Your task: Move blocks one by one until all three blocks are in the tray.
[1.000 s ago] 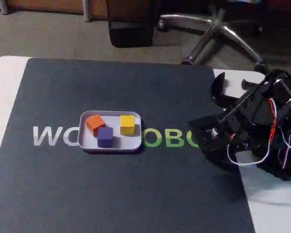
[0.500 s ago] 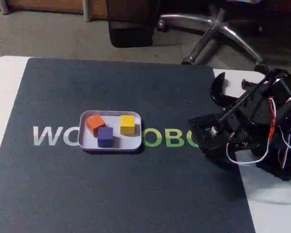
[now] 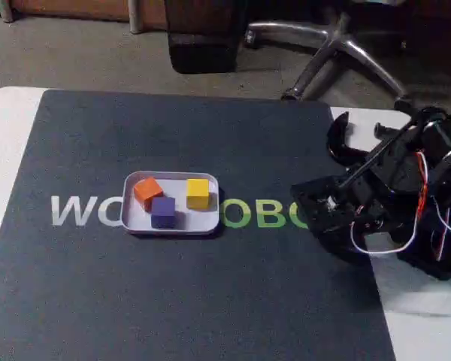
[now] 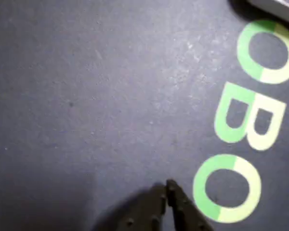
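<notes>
The gripper [image 4: 166, 186] is seen in the wrist view as two dark, tapered fingertips pressed together, with nothing held between them, just above the mat [image 4: 111, 96]. In the fixed view the folded black arm [image 3: 391, 195], hung with red and white wires, is seated at the mat's right edge. The mat is a dark, finely grained sheet with rounded corners, printed with white and green letters [image 3: 259, 214]; it is laid over a white table [image 3: 7, 128]. Near the mat's middle, well apart from the arm, the tray [image 3: 209, 222] is found: a shallow, pale, rounded-cornered dish with a thin rim. All three matte cubes are held in it: the orange block [image 3: 146, 191] at its left, the purple block [image 3: 163, 211] touching it at the near side, and the yellow block [image 3: 198, 192] apart at the right. A chrome chair base [image 3: 338, 49] is seen on the floor beyond the table. Compared with a second ago, blocks and tray are unmoved, and the arm's pose is nearly unchanged.
</notes>
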{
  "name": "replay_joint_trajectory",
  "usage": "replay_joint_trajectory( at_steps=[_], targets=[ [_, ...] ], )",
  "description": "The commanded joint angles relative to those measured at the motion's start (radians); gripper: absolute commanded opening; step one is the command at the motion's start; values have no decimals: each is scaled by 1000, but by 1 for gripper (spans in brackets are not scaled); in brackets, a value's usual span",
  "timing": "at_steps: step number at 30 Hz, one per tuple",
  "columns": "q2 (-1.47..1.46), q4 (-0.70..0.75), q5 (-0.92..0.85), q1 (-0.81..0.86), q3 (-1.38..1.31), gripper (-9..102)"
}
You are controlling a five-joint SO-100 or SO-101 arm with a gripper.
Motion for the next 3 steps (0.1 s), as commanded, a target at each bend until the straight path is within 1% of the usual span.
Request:
replay_joint_trajectory(
  at_steps=[1,3],
  targets=[
    [0,12,6,6,-5,-8],
    [0,12,6,6,-5,-8]
  ],
)
